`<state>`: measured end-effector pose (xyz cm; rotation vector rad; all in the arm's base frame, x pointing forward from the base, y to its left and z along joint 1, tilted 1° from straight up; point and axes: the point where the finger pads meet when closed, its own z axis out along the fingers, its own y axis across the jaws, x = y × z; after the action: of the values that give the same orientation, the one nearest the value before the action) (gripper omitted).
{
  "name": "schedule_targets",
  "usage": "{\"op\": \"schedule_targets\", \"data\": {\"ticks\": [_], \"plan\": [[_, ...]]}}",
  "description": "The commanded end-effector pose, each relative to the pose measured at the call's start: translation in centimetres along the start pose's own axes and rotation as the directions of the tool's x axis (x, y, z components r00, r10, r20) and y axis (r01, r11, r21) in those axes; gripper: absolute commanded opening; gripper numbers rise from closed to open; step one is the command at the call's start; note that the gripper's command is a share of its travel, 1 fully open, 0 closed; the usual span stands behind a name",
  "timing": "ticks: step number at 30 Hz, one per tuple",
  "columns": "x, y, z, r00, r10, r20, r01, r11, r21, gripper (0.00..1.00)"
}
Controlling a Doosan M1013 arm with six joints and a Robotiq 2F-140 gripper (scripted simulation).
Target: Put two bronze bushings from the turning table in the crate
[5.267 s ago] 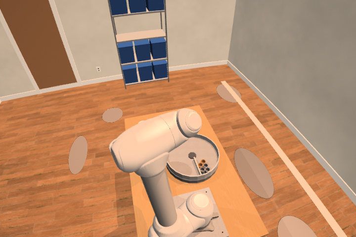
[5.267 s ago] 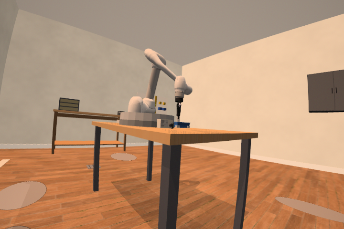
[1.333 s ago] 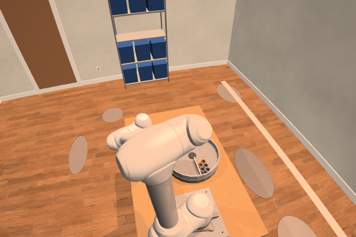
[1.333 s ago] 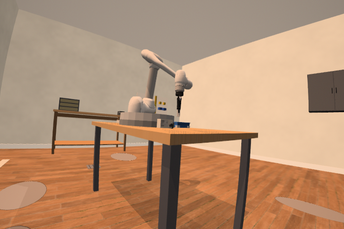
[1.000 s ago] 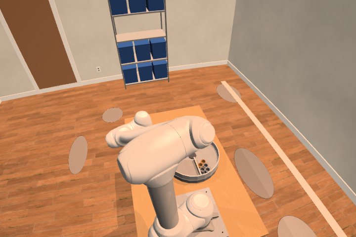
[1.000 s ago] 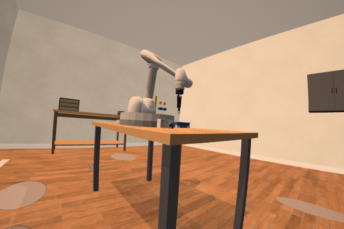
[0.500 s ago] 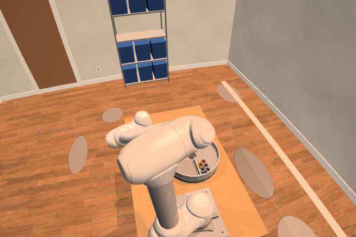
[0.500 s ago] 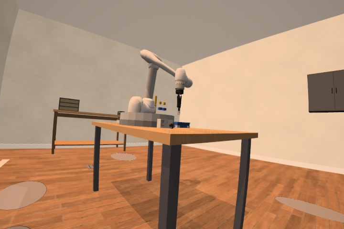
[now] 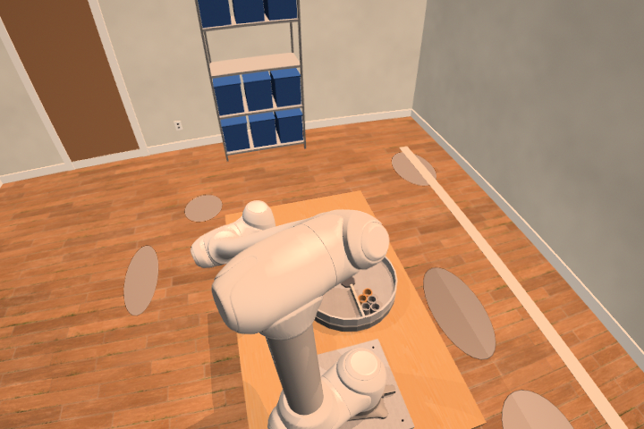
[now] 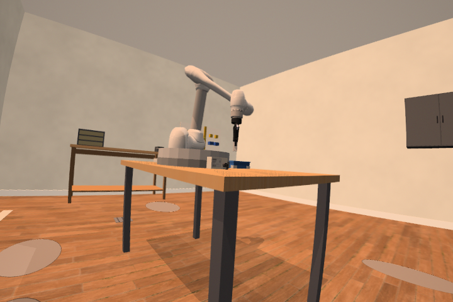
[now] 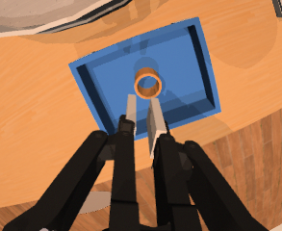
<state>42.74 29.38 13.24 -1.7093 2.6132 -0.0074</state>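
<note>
In the wrist view, a blue crate (image 11: 146, 80) sits on the wooden table, with one bronze bushing (image 11: 147, 84) upright inside it. My gripper (image 11: 141, 108) hangs above the crate, clear of the bushing. Its fingers are a little apart with nothing between them. The grey turning table (image 9: 351, 298) carries two bronze bushings (image 9: 366, 292) and several grey bushings (image 9: 369, 303) in one compartment. In the exterior view the gripper (image 10: 235, 146) is well above the crate (image 10: 239, 163). The arm hides the gripper and the crate in the top view.
The robot's grey base plate (image 9: 363, 384) is at the table's near end. The table edge is close to the crate (image 11: 243, 135).
</note>
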Motion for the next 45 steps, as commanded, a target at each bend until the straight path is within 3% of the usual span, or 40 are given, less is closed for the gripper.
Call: {"op": "schedule_targets", "data": {"ticks": [1, 36, 37, 45], "plan": [[0.0, 0.0, -0.01, 1.0, 0.0, 0.0, 0.0, 1.0, 0.0, 0.1], [0.0, 0.0, -0.01, 1.0, 0.0, 0.0, 0.0, 1.0, 0.0, 0.1], [0.0, 0.0, -0.01, 1.0, 0.0, 0.0, 0.0, 1.0, 0.0, 0.28], [0.74, -0.26, -0.01, 1.0, 0.028, 0.0, -0.028, 1.0, 0.0, 0.28]]}}
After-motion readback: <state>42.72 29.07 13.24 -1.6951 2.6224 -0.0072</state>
